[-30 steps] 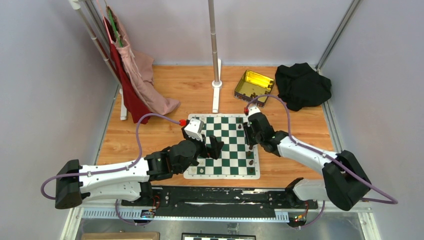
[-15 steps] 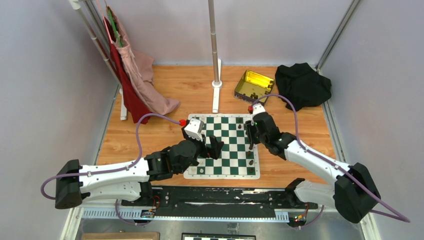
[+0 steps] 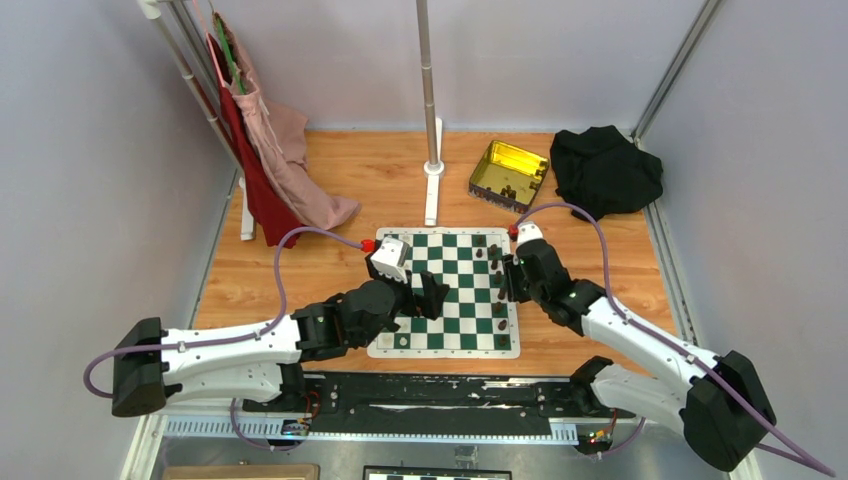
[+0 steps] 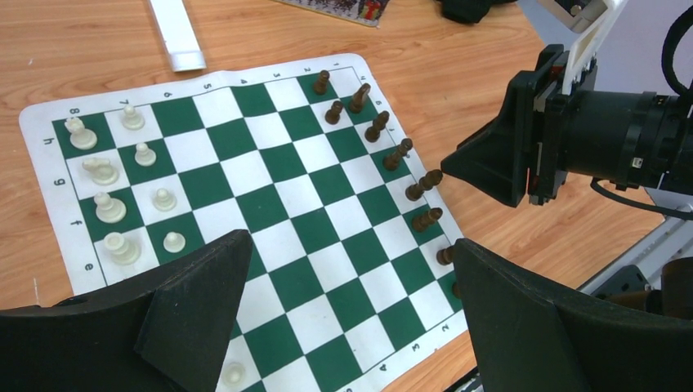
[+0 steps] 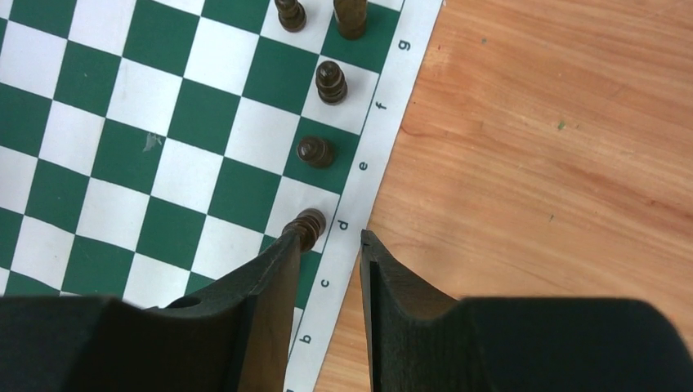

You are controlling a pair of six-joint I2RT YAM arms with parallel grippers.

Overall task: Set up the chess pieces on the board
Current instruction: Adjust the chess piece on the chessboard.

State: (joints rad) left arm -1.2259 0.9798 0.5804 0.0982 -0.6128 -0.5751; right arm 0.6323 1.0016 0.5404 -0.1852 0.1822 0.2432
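Where visible, eight-plus chess pieces [image 4: 398, 153]

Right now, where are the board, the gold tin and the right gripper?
board [image 3: 462, 318]: top view, a bare square towards its near edge.
gold tin [image 3: 516, 159]: top view, its bare yellow floor.
right gripper [image 5: 329, 237]: right wrist view, the gap midway between its fingertips.
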